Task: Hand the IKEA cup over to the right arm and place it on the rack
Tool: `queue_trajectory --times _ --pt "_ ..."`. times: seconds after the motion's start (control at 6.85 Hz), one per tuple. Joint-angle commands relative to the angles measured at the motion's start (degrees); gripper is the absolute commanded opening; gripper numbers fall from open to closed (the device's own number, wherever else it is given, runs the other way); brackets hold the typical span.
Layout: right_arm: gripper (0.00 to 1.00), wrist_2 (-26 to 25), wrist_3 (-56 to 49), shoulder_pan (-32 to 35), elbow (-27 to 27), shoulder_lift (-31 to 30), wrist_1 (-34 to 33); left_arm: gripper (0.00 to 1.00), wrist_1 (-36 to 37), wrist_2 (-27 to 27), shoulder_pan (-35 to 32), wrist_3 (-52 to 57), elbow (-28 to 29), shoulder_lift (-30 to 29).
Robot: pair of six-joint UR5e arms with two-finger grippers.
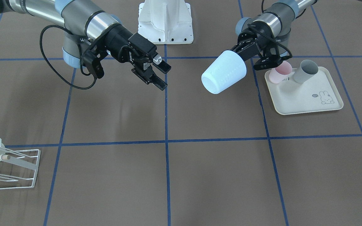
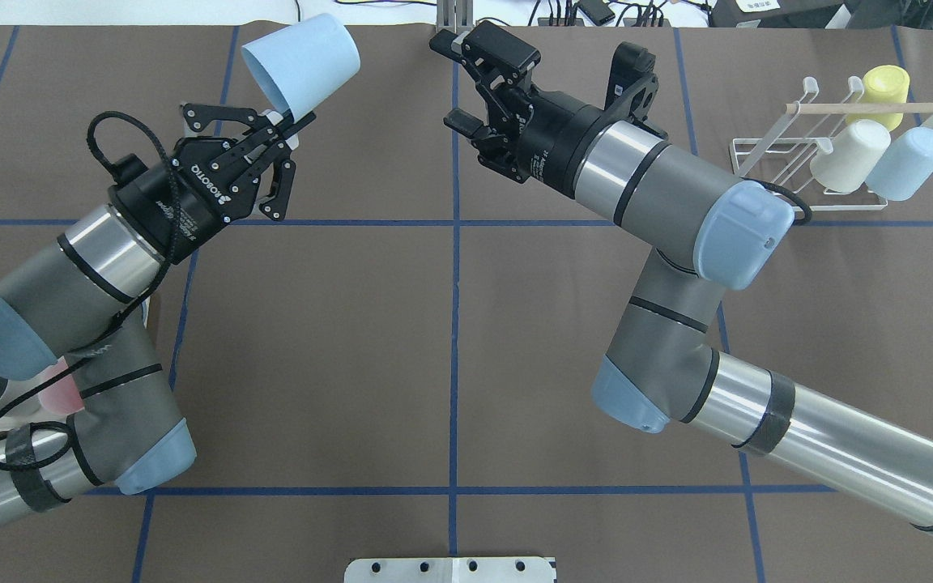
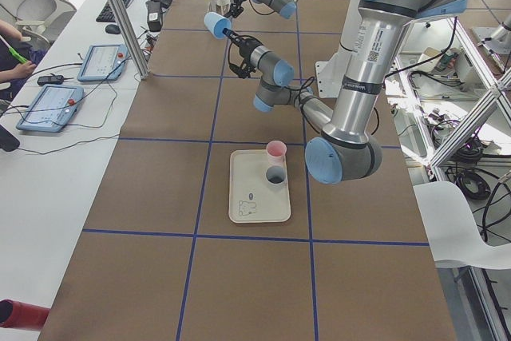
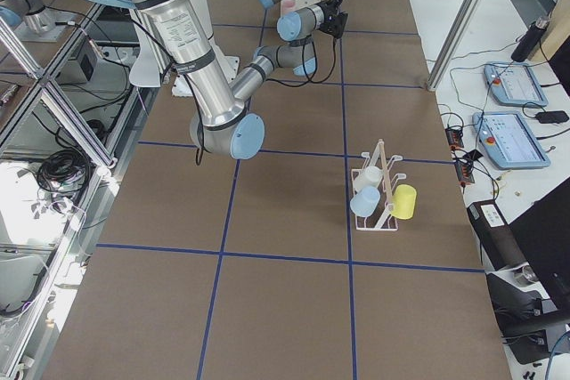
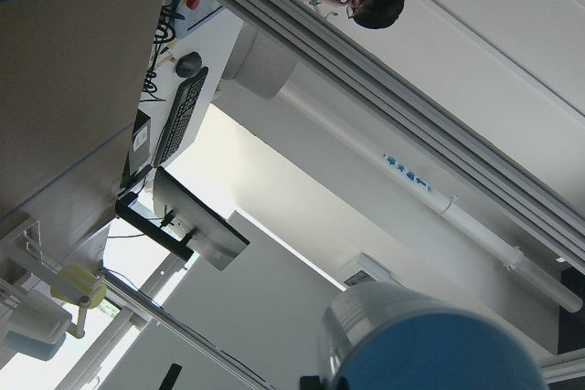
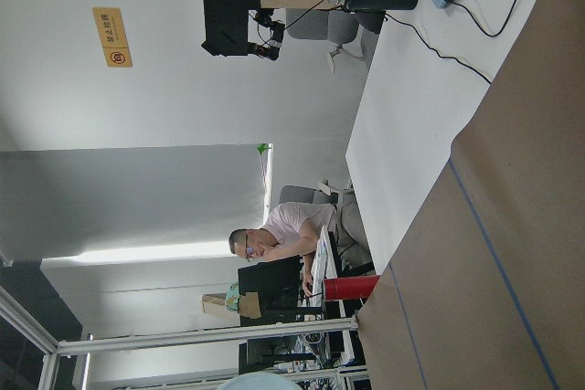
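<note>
Brown paper marked off by blue tape lines covers the worktop [image 1: 112, 113], and both arms reach out over its middle from the robot's side.

The left end effector [image 1: 242, 58] is clenched on a pale blue plastic cup [image 1: 223, 77], gripping the wider end nearest the wrist. The cup juts out beyond the fingertips, tilted on its side and lifted clear of the worktop. Its narrow end points away from the wrist, towards the other arm. From overhead, the same cup [image 2: 304, 61] sits above and just past the black fingers [image 2: 284, 121] that pinch it.

The right end effector [image 1: 162, 76] faces the cup from the opposite side with its two fingers spread wide and nothing between them. It is near the cup but not touching it, with a gap of bare worktop showing between the fingertips and the cup's narrow end.

At the far corner on the robot's right stands a low white wire-frame rack [image 2: 766, 154], well apart from both arms, with a thin wooden rod [image 2: 871, 106] lying across its top. Three cups rest tilted on its prongs: a yellow cup [image 2: 888, 85], a cream cup [image 2: 849, 155] and a second light blue cup [image 2: 908, 163].

On the robot's left, just beside the left wrist, lies a cream rabbit-print tray [image 1: 306, 97]. It carries a pink cup [image 1: 280, 71] and a grey cup [image 1: 305, 71] side by side along the edge nearest the robot.
</note>
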Motion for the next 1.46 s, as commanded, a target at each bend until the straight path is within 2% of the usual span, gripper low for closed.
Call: queue_trajectory --times 0.0,0.29,1.31 --pt "1.0 0.0 -3.3 -0.3 -0.1 0.1 -0.1 0.0 1.3 0.5 1.6 4.0 2.9 -3.4" --pt "1.0 0.0 -4.6 -1.0 -0.2 0.1 -0.2 0.0 5.2 0.8 2.3 5.4 3.3 -5.5" --pt "1.0 -0.1 -4.4 -1.6 -0.2 0.4 0.3 0.0 5.7 5.1 7.9 6.6 3.3 -8.4"
